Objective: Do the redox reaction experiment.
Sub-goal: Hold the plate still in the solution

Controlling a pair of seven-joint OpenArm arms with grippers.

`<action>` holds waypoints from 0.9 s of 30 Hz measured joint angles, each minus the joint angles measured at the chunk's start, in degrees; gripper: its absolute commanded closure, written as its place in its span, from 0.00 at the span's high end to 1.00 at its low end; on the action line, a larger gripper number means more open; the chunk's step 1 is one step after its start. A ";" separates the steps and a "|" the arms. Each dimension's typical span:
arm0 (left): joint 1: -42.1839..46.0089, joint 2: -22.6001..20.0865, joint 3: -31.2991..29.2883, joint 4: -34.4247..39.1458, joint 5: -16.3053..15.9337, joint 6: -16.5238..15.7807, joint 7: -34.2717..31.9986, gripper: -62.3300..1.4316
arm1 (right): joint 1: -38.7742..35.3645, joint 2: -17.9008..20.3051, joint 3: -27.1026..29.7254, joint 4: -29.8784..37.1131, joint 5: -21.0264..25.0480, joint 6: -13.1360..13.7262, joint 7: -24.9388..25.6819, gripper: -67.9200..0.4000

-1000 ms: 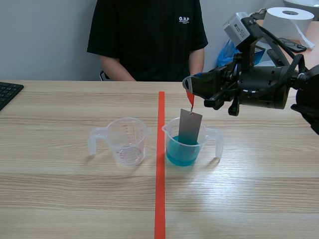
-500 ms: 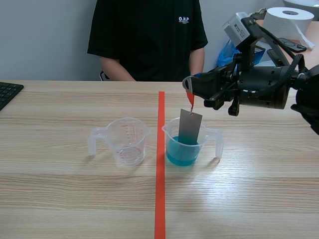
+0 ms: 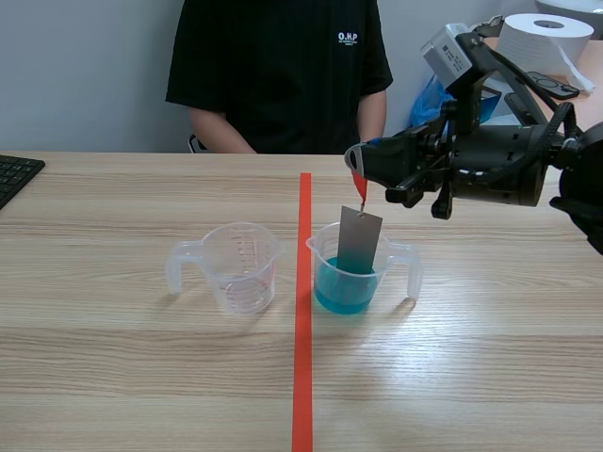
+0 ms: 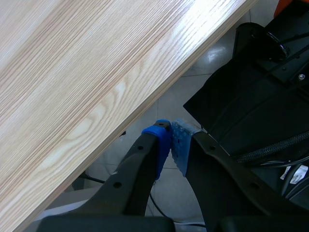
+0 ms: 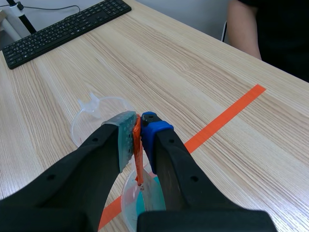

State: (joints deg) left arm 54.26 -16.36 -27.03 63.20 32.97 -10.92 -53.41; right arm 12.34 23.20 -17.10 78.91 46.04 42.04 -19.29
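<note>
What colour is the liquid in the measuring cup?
The liquid is turquoise blue, clearest in the scene view.

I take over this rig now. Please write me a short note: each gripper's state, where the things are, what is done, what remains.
Left gripper: shut on nothing, off the table, beside its edge.
Right gripper: shut on a thin red strip, from which a flat grey metal plate hangs.
The plate's lower end seems dipped in the clear plastic cup of blue liquid; an empty clear measuring cup stands across the orange-red tape line.
Done: plate lowered in. Left: probably wait, then lift it out.
</note>
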 measured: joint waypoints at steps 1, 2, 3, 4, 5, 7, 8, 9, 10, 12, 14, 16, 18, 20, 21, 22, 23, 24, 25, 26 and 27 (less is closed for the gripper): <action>0.00 0.00 0.00 0.00 0.00 -0.02 0.00 0.09 | 0.04 0.02 0.02 0.09 0.04 0.00 -0.07 0.03; 0.00 0.00 0.00 0.00 0.00 -0.17 0.00 0.09 | 0.02 0.13 0.13 0.42 0.17 0.00 -0.28 0.03; 0.00 0.00 0.00 0.00 0.00 -0.24 0.00 0.09 | 0.00 0.39 0.15 0.90 0.44 0.02 -0.61 0.03; 0.00 0.00 0.00 0.00 0.00 -0.24 0.00 0.09 | 0.00 0.76 0.22 1.62 0.81 0.00 -1.20 0.03; 0.00 0.00 0.00 0.00 0.00 -0.24 0.00 0.09 | 0.00 1.16 0.42 2.45 1.46 0.00 -2.01 0.03; 0.00 0.00 0.00 0.00 0.00 -0.24 0.00 0.09 | 0.00 1.86 1.14 4.76 2.23 0.00 -3.04 0.03; 0.00 0.00 0.00 0.00 0.00 -0.24 0.00 0.09 | 0.00 2.27 1.42 6.01 2.93 0.00 -3.34 0.03; 0.00 0.00 0.00 0.00 0.00 -0.24 0.00 0.09 | 0.00 2.56 1.75 7.23 3.80 0.00 -3.82 0.03; 0.00 0.00 0.00 0.00 -0.02 -0.24 0.00 0.09 | 0.02 2.84 2.12 8.46 4.74 0.00 -4.87 0.03; 0.00 0.00 0.00 0.00 -0.04 -0.24 0.00 0.09 | 0.02 2.89 3.13 10.73 5.20 0.02 -6.71 0.03; 0.00 0.00 0.00 0.00 -0.07 -0.24 0.00 0.09 | 0.02 2.89 4.24 12.68 6.71 0.02 -8.41 0.03; 0.00 0.00 0.00 0.00 -0.07 -0.24 0.00 0.09 | 0.02 2.89 5.38 14.67 8.02 0.00 -9.60 0.03; 0.00 0.00 0.00 0.00 -0.07 -0.24 0.00 0.09 | 0.02 2.89 6.32 16.50 9.18 0.02 -11.37 0.03; 0.00 0.00 0.00 0.00 -0.07 -0.24 0.00 0.09 | 0.02 2.89 7.10 18.12 10.21 0.00 -12.52 0.03; 0.00 0.00 0.00 0.00 -0.07 -0.24 0.00 0.09 | 0.02 2.86 7.52 18.93 10.54 0.00 -13.14 0.03; 0.00 0.00 0.00 0.00 -0.07 -0.24 0.00 0.09 | 0.02 2.86 7.93 19.69 11.08 0.00 -13.75 0.03; 0.00 0.00 0.00 0.00 -0.07 -0.24 0.00 0.09 | 0.02 2.89 8.26 20.41 11.65 0.00 -14.14 0.03; 0.00 0.00 0.00 0.00 -0.07 -0.24 0.00 0.09 | 0.02 2.89 8.63 21.18 12.35 0.00 -14.60 0.03; 0.00 0.00 0.00 0.00 -0.07 -0.24 0.00 0.09 | 0.02 2.89 8.87 21.92 12.87 0.00 -15.23 0.03; 0.00 0.00 0.00 0.00 -0.07 -0.24 0.00 0.09 | 0.02 2.89 9.16 22.71 13.35 -0.02 -15.93 0.03; 0.00 0.00 0.00 0.00 -0.07 -0.24 0.00 0.09 | 0.02 2.86 9.25 23.34 13.79 -0.28 -16.33 0.03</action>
State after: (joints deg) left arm 54.26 -16.36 -27.03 63.20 32.91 -11.16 -53.41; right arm 12.36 26.06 -7.86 102.26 59.83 41.76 -35.62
